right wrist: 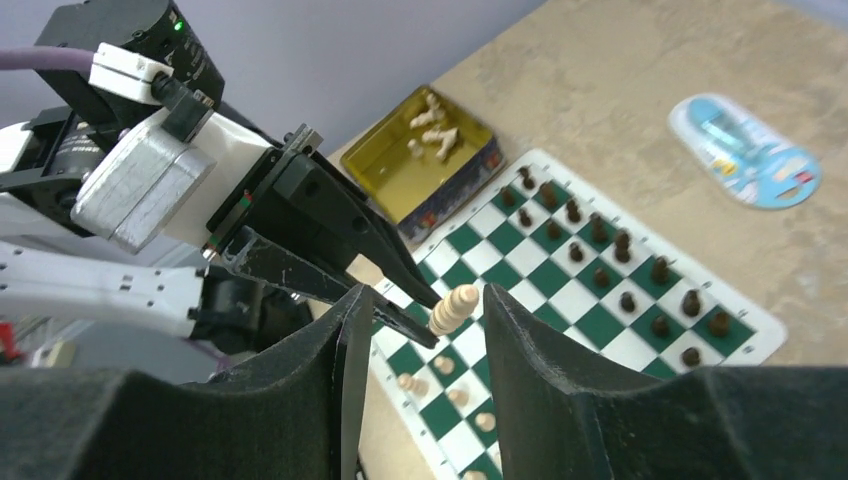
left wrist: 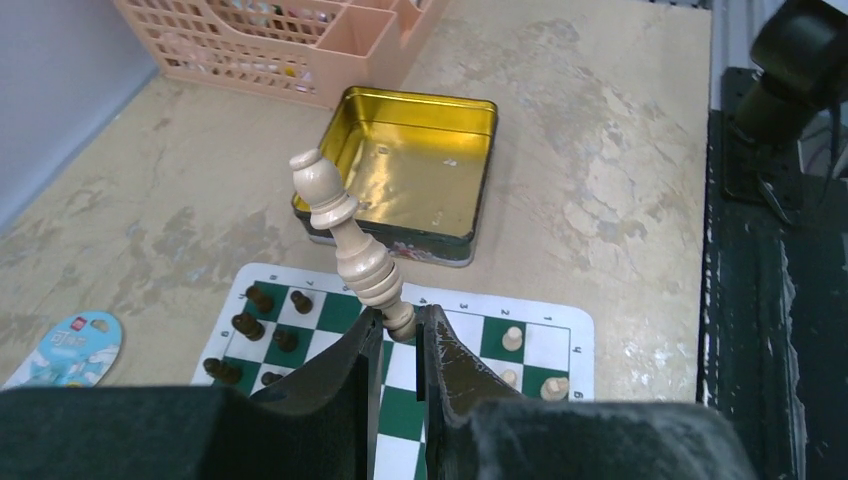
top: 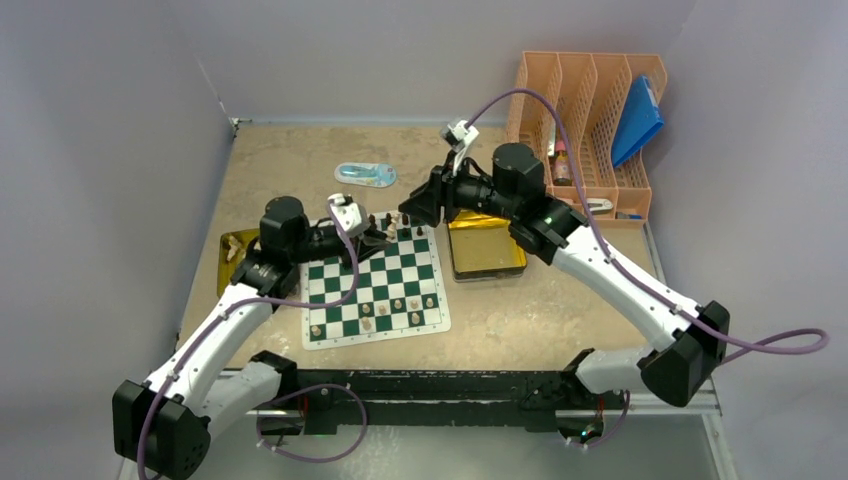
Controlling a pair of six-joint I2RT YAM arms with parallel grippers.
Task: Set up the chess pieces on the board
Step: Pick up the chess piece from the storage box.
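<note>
Cream chess piece was clamped by its base in the left hand above the board, its long axis reaching between the half-spread fingers of the right hand, which did not visibly grip it.

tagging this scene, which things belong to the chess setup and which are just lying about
Job: board, dark pieces, cream piece in left gripper, tin of cream pieces.
Lying about: empty gold tin, orange basket, blue packet.
</note>
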